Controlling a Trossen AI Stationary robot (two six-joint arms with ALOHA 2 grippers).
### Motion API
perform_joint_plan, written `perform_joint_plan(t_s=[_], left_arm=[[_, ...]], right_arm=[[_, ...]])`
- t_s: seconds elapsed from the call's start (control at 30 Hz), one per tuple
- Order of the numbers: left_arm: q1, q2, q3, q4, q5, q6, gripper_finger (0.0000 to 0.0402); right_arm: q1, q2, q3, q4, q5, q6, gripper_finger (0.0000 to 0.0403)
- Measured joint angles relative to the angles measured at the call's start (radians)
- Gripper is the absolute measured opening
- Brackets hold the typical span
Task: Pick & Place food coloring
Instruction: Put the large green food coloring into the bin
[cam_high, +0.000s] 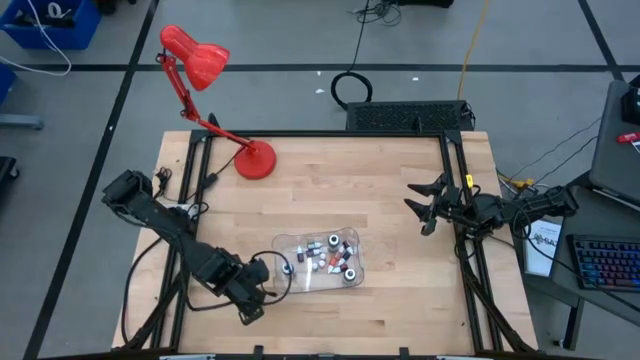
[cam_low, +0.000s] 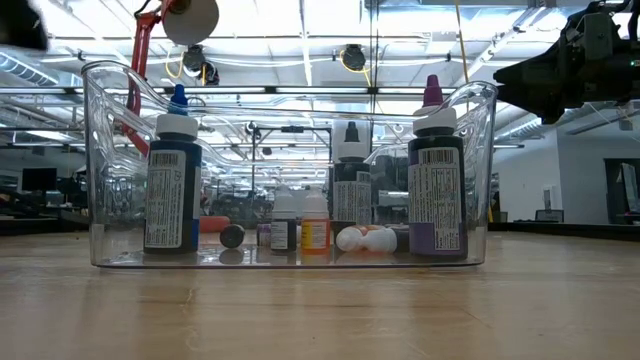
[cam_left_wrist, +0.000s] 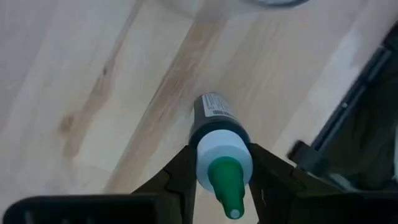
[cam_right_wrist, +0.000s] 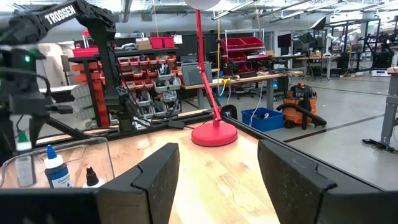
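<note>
I see the clear rectangular plastic tray (cam_high: 352, 238) sitting near the middle of the light wooden table (cam_high: 330, 170), toward its front edge. Inside, from the low view: a blue-tipped dropper bottle with a dark blue body (cam_low: 172, 180) upright at one end, a purple-tipped dropper bottle (cam_low: 433, 178) upright at the other, and a black-capped bottle (cam_low: 350, 190) upright further back between them. On the tray floor sit small bottles, one dark (cam_low: 284, 226), one orange (cam_low: 315, 229), beside a whitish one lying on its side (cam_low: 365, 238) and a loose dark round cap (cam_low: 232, 236).

My left gripper (cam_left_wrist: 222, 174) is low over the table's front left part, just beside the tray's short end. Its fingers are pinching the white collar of a green-tipped dropper bottle with a dark body (cam_left_wrist: 217, 134); the bottle lies along the finger line, its body pointing down toward the table, outside the tray.

My right gripper (cam_high: 428, 205) waits well apart at the table's right edge, raised, fingers half open, facing across the table toward the red desk lamp (cam_high: 205, 70) at the back left.
</note>
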Motion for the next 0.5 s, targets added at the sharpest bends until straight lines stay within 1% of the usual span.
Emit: perform_joint_plan(t_s=[0.1,0.2,0.27,0.37,0.43,0.5], left_arm=[[0.015,0.0,0.06,-0.02,0.001,0.076,0.0116],[0.02,0.0,0.177,-0.1,-0.009,0.138,0.0116],[0.019,0.0,0.278,-0.178,-0.055,0.187,0.0116],[0.025,0.0,0.425,-0.251,-0.157,0.288,0.0116],[0.05,0.002,0.497,-0.271,-0.222,0.346,0.0116],[0.094,0.014,0.541,-0.295,-0.259,0.404,0.0116]], right_arm=[[0.0,0.0,0.0,0.0,0.0,0.0,0.0206],[0.0,0.0,0.0,0.0,0.0,0.0,0.0208],[0.0,0.0,0.0,0.0,0.0,0.0,0.0207],[0.0,0.0,0.0,0.0,0.0,0.0,0.0206],[0.0,0.0,0.0,0.0,0.0,0.0,0.0206],[0.0,0.0,0.0,0.0,0.0,0.0,0.0207]])
